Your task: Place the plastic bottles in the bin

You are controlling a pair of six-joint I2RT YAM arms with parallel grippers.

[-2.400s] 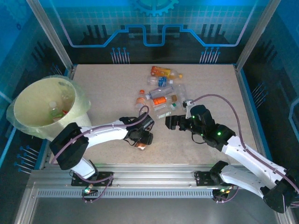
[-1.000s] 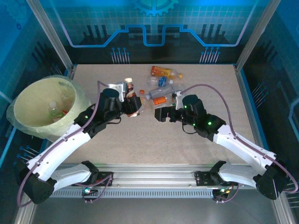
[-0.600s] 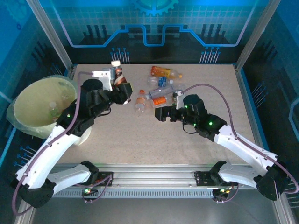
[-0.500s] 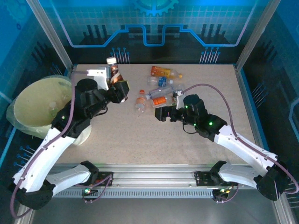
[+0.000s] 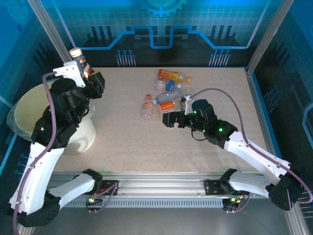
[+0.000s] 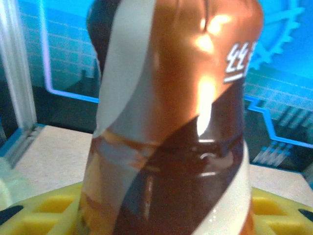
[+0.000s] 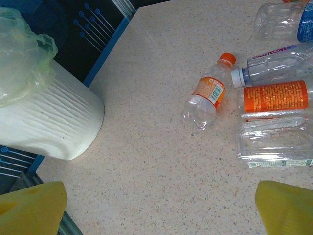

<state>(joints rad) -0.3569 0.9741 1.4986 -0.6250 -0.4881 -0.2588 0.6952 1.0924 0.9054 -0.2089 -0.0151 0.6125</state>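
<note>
The left gripper is clenched on a small plastic bottle with a glossy brown-and-cream label and a pale cap. It holds the bottle upright in the air, cap uppermost, over the far right edge of the large round cream plastic bin lined with a thin clear bag. In the left wrist view the bottle's label stands between the yellow pads. The right gripper hangs well above the speckled beige tabletop with its jaws spread wide and nothing between them. Just beyond it lie the other plastic bottles: a small clear one with an orange cap and label, a clear one with a white cap, one with a wide orange label, and a flattened clear one. All of these lie well apart from the bin's ribbed wall.
</note>
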